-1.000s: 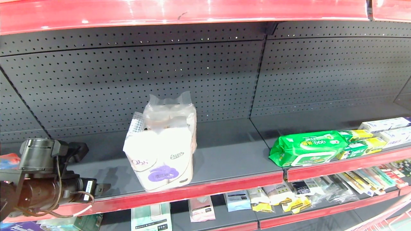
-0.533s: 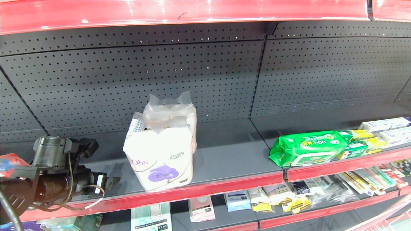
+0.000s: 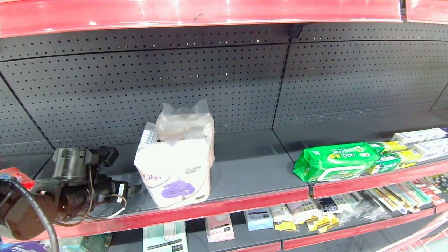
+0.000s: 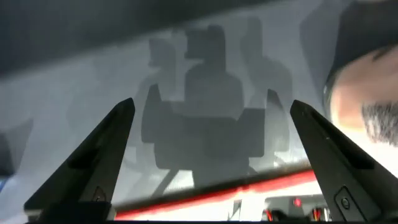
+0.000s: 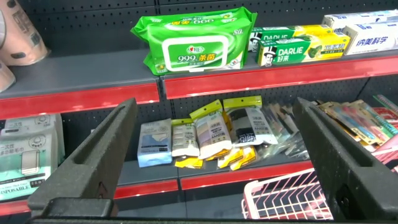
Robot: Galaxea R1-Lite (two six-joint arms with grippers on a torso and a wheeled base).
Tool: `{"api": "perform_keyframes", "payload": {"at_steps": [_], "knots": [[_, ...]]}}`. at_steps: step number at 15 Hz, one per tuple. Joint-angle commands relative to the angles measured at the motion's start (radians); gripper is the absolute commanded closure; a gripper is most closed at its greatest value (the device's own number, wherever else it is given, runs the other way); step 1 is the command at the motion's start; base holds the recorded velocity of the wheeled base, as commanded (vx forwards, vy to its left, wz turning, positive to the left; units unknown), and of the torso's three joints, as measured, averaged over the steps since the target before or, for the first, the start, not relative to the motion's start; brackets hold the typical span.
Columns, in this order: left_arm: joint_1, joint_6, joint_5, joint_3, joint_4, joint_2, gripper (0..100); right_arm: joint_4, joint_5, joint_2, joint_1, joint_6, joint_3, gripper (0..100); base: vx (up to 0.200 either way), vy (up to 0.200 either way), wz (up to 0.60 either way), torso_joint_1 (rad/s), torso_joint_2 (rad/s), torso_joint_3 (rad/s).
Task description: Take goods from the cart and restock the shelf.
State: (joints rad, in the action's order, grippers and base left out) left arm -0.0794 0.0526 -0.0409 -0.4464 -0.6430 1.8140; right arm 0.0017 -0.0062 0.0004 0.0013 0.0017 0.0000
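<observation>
A white toilet-paper pack with a purple print stands upright near the front of the grey shelf, and a second clear-wrapped pack stands right behind it. My left gripper hovers low over the shelf just left of the front pack, open and holding nothing. In the left wrist view the left gripper spans bare shelf, with the pack's edge off to one side. My right gripper is open and empty, facing the lower shelves from a distance.
A green wipes pack and toothpaste boxes lie on the shelf to the right. Small hanging packets fill the shelf below. A pink wire basket sits low in the right wrist view. Red price rails edge each shelf.
My left arm has slid to the right along the shelf, closing in on the front toilet-paper pack. The packs and other goods have not moved.
</observation>
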Motion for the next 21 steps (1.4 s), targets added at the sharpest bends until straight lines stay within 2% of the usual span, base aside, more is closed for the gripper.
{"api": "perform_keyframes", "payload": {"at_steps": [1, 7, 11, 21], "knots": [[-0.013, -0.011, 0.003, -0.002, -0.032, 0.030, 0, 0.000, 0.000, 0.000, 0.000, 0.000, 0.000, 0, 0.000, 0.000, 0.00, 0.000, 0.00, 0.000], [-0.034, -0.016, 0.006, -0.005, -0.127, 0.088, 0, 0.000, 0.000, 0.001, 0.000, 0.001, 0.000, 0, 0.000, 0.000, 0.00, 0.000, 0.00, 0.000], [-0.082, -0.017, 0.007, -0.012, -0.133, 0.105, 0, 0.000, 0.000, 0.000, 0.000, 0.001, 0.000, 0, 0.000, 0.000, 0.00, 0.000, 0.00, 0.000], [-0.100, -0.016, 0.013, -0.055, -0.127, 0.137, 0, 0.000, 0.000, 0.000, 0.000, 0.000, 0.000, 0, 0.000, 0.000, 0.00, 0.000, 0.00, 0.000]]}}
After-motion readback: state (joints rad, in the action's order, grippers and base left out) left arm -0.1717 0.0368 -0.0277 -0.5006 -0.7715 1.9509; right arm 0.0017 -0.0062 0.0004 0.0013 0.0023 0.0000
